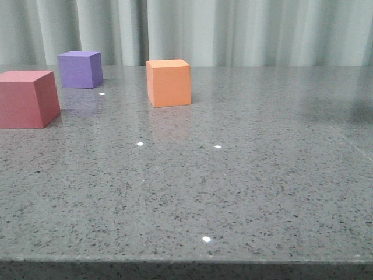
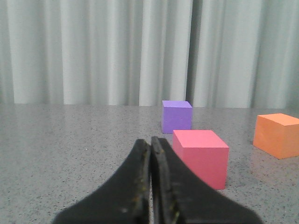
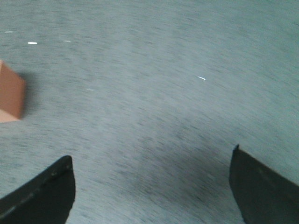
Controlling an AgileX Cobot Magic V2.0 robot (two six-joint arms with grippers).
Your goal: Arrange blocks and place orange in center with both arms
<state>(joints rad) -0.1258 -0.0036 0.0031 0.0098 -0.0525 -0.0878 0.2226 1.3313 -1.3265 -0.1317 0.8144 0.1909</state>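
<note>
Seemingly, the wide-spread right gripper is facing the matte orange foam cube at frame left; the left gripper is sitting pressed together.

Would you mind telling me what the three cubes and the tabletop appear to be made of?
The red-pink cube, purple cube and orange cube look like matte foam: flat colour, no glare. The tabletop looks like polished speckled stone or composite: grey flecks, light glints, faint reflections.
</note>
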